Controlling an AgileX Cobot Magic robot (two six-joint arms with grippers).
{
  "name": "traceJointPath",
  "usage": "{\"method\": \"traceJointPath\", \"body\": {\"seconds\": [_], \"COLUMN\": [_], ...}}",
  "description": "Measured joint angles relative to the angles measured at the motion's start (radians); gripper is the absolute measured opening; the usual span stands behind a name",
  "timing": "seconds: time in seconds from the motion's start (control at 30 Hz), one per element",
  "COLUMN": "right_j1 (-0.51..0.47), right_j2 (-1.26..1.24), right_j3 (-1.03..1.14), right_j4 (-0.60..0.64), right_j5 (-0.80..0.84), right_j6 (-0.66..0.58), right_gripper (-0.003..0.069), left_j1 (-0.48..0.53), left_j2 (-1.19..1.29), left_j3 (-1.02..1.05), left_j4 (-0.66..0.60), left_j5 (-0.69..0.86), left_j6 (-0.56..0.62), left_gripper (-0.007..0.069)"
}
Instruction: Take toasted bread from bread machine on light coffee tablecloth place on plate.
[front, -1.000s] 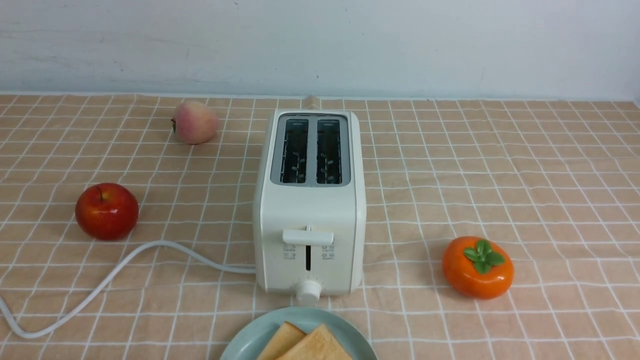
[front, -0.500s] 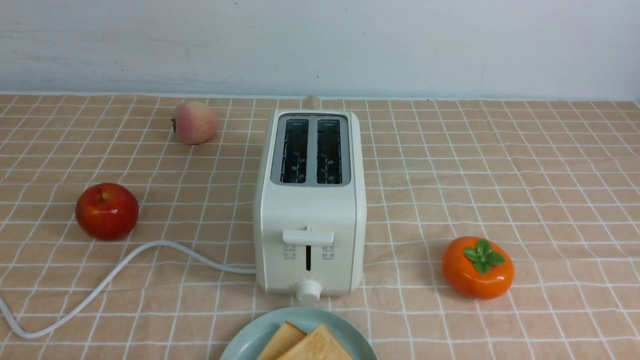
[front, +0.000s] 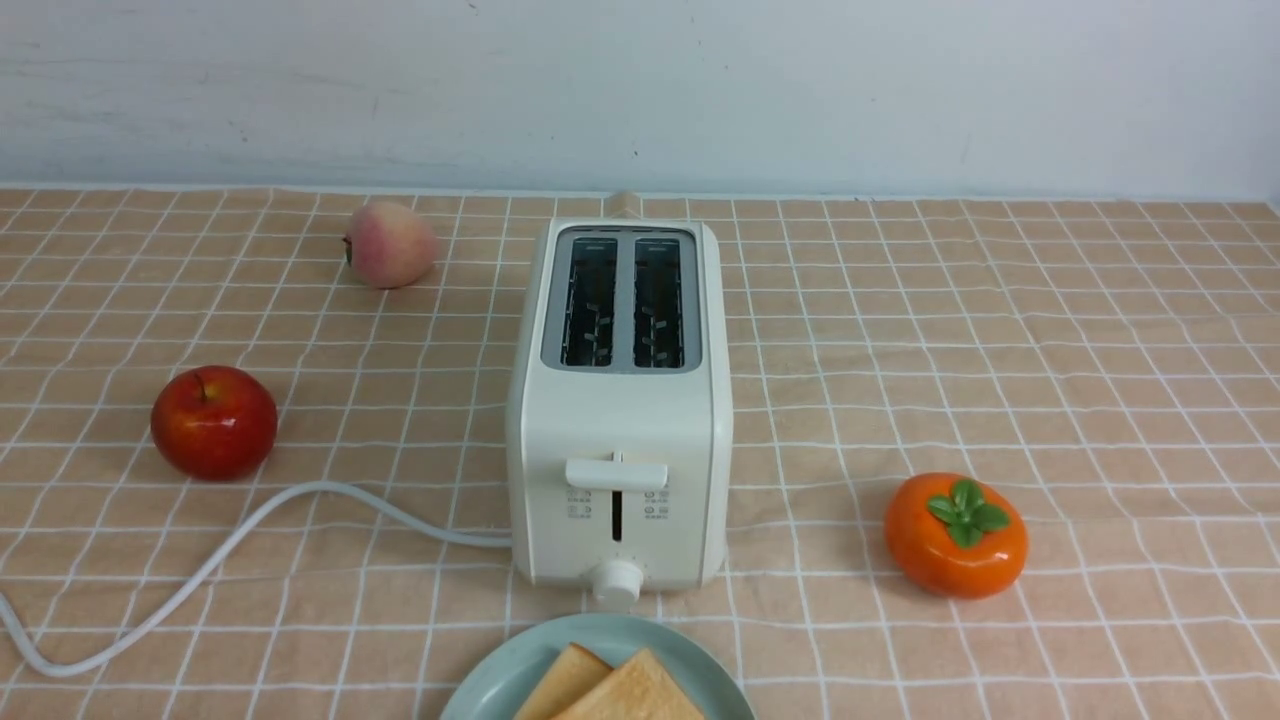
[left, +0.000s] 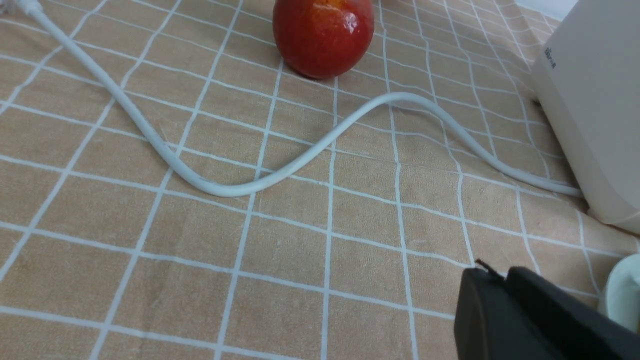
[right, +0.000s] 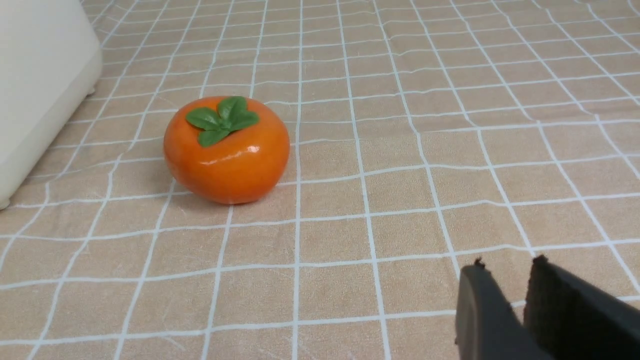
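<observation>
While both slots of the bread machine (front: 618, 400) stand empty, the two slices of toasted bread (front: 610, 688) lie overlapping on the plate (front: 480, 685) at the near edge of the light coffee tablecloth (front: 1000, 330), so I judge the job finished. From left: a red apple (front: 213, 421) and the white cord (front: 250, 520) sit before my left gripper (left: 505, 280), whose jaws look pressed together, holding nothing. A peach (front: 390, 244) lies farther back on the tabletop. At right, a persimmon (front: 955, 535) rests ahead of my right gripper (right: 505, 272), jaws slightly parted and empty. The likely risk: a careless left-arm move catching the cord or nudging the plate, whose rim shows just beside those jaws. The toast lies between my arms, clear of both.
</observation>
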Motion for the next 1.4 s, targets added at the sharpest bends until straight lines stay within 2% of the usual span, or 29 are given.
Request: {"method": "traceJointPath", "body": {"seconds": [1.4], "right_j1": [-0.001], "right_j2": [0.000], "right_j3": [0.000], "right_j4": [0.000], "right_j5": [0.000], "right_j6": [0.000], "right_gripper": [0.0194], "left_j1": [0.000], "left_j2": [0.000], "left_j3": [0.000], "left_j4": [0.000], "left_j5": [0.000], "left_j6": [0.000], "left_gripper": [0.0076]}}
